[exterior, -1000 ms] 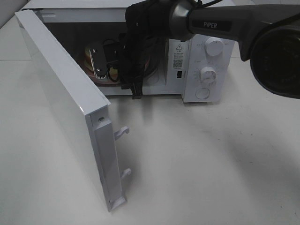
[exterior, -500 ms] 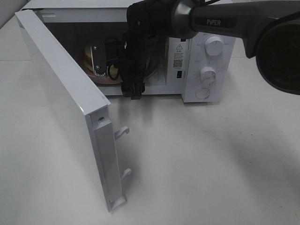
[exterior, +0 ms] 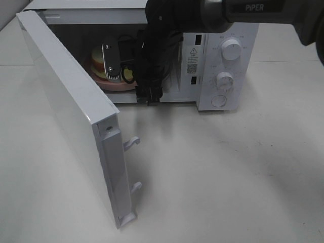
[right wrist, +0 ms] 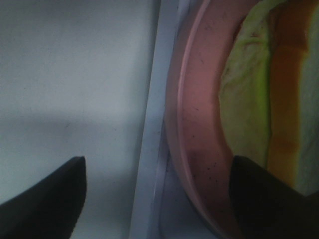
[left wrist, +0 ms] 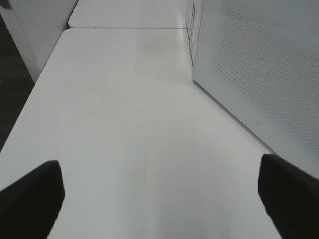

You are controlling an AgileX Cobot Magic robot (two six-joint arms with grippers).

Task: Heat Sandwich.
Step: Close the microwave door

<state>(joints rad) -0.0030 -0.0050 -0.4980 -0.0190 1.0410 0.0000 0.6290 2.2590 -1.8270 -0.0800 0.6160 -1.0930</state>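
White tabletop (exterior: 228, 177) holds one microwave (exterior: 223, 76), its door (exterior: 71, 116) swung wide open at the front. Over the table near the microwave hangs the left pincer (left wrist: 159, 199), jaws spread, gripping nothing. The right pincer (right wrist: 157, 199) reaches into the microwave, jaws spread and empty, straddling the rim of one pink plate (right wrist: 199, 124). One sandwich (right wrist: 269, 99) lies on it, just past that rim.

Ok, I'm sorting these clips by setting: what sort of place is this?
Most likely a robotics lab bench staged as a kitchen corner: a white microwave, door open, stands on a plain white table, a sandwich on a pink plate sits inside, and a robot arm reaches in.
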